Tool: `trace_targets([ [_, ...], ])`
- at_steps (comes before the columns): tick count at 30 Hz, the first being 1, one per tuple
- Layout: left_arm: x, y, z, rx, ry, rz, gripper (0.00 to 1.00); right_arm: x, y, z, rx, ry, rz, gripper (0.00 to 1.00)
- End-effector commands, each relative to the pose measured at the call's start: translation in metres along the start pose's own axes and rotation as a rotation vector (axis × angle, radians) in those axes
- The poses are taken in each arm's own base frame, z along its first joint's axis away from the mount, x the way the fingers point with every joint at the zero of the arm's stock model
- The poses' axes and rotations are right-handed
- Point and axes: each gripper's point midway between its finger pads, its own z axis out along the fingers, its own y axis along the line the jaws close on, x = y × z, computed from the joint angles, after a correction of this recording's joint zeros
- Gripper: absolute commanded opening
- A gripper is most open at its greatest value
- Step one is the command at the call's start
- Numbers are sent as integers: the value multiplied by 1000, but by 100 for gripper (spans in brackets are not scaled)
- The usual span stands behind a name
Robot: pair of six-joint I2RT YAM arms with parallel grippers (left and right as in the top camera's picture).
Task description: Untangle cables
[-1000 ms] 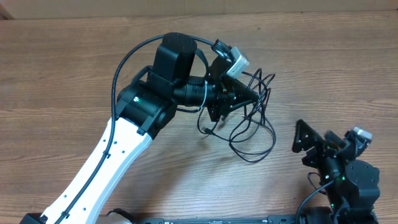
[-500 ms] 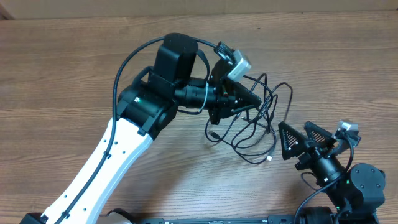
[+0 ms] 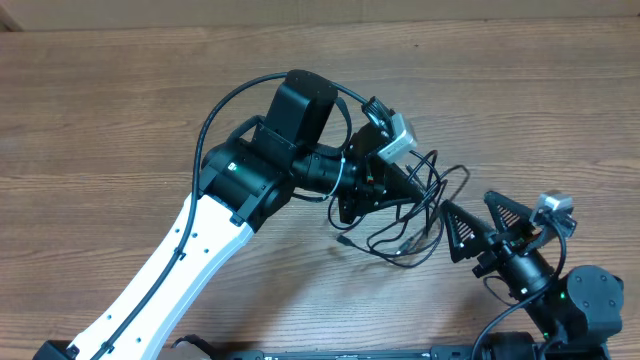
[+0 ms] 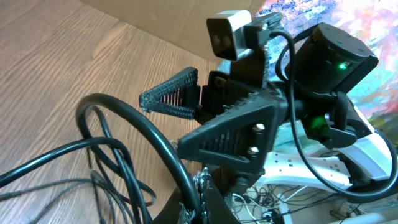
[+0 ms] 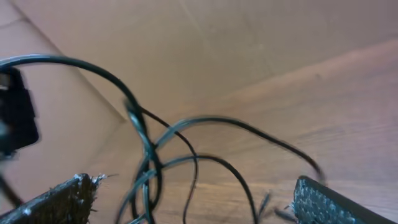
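- table (image 3: 100, 120): brown wood grain, matt
- cables (image 3: 415, 215): thin black sheathing, smooth, faint sheen
- right gripper fingers (image 3: 462, 236): black plastic, ribbed, rough-edged
- left arm shell (image 3: 170, 270): white plastic, smooth, semi-gloss
- backdrop board (image 5: 249, 37): plain matt cardboard

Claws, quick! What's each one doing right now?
Left claw: shut, holding the cables.
Right claw: open, holding nothing.

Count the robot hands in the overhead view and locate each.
2. The left hand is mid-frame, shut on the cables; the right hand stands open just right of them, lower in frame. None seems hidden.
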Motion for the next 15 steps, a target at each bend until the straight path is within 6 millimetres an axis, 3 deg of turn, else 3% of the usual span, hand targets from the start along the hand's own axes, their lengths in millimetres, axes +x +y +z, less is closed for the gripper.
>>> trace_targets([
  [1,-9,-23,3,55,-12,92,4,-12,21,-5,-91,-34,-61,100],
  [6,-3,-43,20,100,18,124,4,-16,18,-5,-70,-57,-139,100],
  [15,4,-46,31,73,53,128,4,-33,-7,-6,88,-143,-137,100],
])
